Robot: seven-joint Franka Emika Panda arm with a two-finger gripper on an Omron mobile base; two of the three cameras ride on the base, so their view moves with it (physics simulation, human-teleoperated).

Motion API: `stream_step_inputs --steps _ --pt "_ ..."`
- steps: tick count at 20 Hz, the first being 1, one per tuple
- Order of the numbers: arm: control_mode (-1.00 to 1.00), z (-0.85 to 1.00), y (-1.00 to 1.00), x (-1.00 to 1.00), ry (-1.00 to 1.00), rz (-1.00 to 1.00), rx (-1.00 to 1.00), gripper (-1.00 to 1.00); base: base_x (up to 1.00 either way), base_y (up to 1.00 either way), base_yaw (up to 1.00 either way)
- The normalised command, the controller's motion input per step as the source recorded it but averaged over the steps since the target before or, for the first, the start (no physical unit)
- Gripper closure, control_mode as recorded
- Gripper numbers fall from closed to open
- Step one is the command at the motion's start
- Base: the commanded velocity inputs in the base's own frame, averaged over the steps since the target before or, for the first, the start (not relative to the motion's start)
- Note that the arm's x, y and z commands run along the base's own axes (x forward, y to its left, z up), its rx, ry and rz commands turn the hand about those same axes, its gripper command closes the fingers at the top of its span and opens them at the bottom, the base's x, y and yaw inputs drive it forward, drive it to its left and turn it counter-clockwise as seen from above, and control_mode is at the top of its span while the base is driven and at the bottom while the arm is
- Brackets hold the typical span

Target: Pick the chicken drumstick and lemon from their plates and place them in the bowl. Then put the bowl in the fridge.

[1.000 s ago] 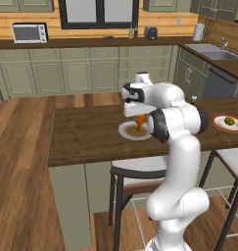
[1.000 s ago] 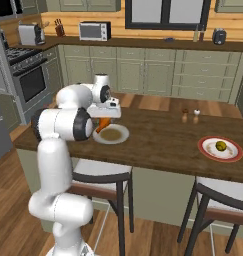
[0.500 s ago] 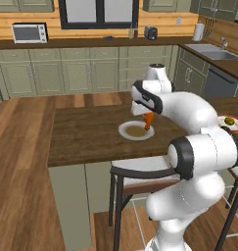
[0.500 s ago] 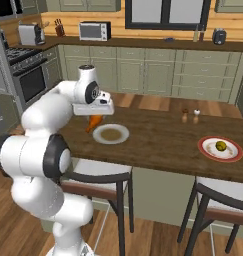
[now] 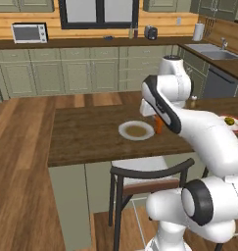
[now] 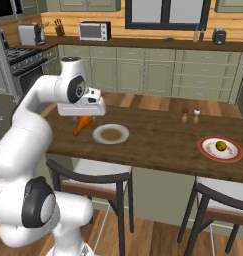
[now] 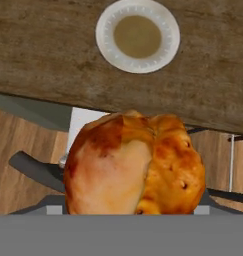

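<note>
Orange-brown chicken drumstick [image 7: 134,164] hangs clamped between the jaws, above the counter edge [image 7: 53,95].

We see a dark brown wooden island counter [image 6: 158,142], pale green panelled cabinets [image 6: 143,75] along the far wall; a dark-framed window [image 5: 98,12], silver microwave [image 5: 30,33], warm plank floor [image 5: 17,162], dark-backed stools [image 6: 90,182]

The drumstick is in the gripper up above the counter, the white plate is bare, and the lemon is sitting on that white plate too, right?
Not quite: the lemon lies on the red-rimmed plate at the far end of the counter, as the right base view shows. The rest holds: the gripper holds the drumstick above the counter, and the white plate carries nothing but a brownish centre.
</note>
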Motion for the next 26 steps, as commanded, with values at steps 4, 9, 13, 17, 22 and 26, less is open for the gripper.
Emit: stream_step_inputs --steps 4,9,13,17,22,26 --pt "-1.00 0.09 0.00 -1.00 0.00 -0.07 0.02 1.00 0.00 0.00 0.00" --pt "-1.00 -0.14 -0.02 -0.59 0.04 -0.04 0.05 1.00 0.00 0.00 0.00" --pt "-1.00 -0.31 0.00 -0.60 0.12 -0.19 0.01 1.00 0.00 0.00 0.00" --pt "-1.00 -0.21 0.00 -0.07 0.05 -0.05 -0.01 1.00 0.00 0.00 0.00" --pt "-1.00 0.00 0.00 0.00 0.00 0.00 0.00 1.00 0.00 0.00 0.00" --pt "1.00 0.00 0.00 0.00 0.00 0.00 0.00 1.00 -0.03 0.00 0.00"
